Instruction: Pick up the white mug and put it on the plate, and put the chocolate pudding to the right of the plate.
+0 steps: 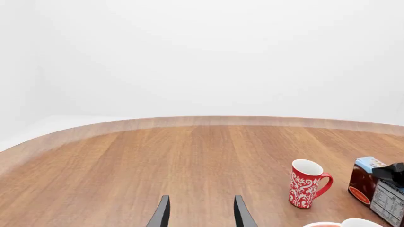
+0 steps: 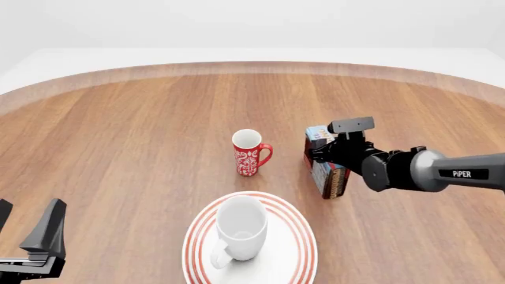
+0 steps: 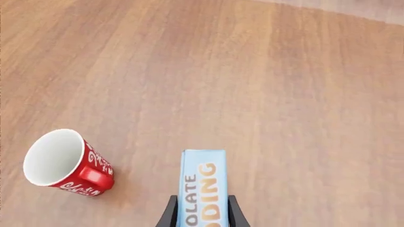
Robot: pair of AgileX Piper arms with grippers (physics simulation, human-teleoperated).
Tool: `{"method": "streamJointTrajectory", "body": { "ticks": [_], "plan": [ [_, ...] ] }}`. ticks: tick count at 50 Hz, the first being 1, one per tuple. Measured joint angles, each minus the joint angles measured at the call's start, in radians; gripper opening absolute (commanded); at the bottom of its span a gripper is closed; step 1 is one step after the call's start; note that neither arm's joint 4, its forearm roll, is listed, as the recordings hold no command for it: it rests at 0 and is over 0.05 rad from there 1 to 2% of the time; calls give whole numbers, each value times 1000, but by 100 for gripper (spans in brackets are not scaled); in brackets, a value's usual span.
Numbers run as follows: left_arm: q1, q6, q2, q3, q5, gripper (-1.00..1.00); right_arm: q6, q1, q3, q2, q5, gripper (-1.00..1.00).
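The white mug [image 2: 240, 228] stands upright on the red-ringed plate [image 2: 294, 251] near the front of the table, its handle toward the front left. Behind and to the right of the plate, the chocolate pudding [image 2: 333, 176] stands on edge with my right gripper [image 2: 322, 155] shut on it. In the right wrist view the carton's blue face [image 3: 203, 184] sits tight between both fingers [image 3: 170, 213]. Whether it is lifted off the table is unclear. My left gripper [image 2: 28, 225] is open and empty at the front left, far from everything; its fingertips [image 1: 164, 208] show over bare wood.
A red mug with a white floral pattern [image 2: 251, 152] stands upright just behind the plate and left of the pudding, also seen as the red mug [image 3: 66, 163] and the red mug [image 1: 307, 183]. The table's curved back edge [image 2: 252, 66] runs across the far side.
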Motion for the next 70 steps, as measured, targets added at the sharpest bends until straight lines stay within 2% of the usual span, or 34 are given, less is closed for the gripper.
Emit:
{"method": "streamJointTrajectory", "body": {
  "ticks": [34, 70],
  "plan": [
    [0, 0, 0, 0, 0, 100, 15, -1, 84, -179, 69, -100],
    [-5, -2, 75, 0, -71, 100, 62, -11, 227, -372, 101, -100]
  ]
}}
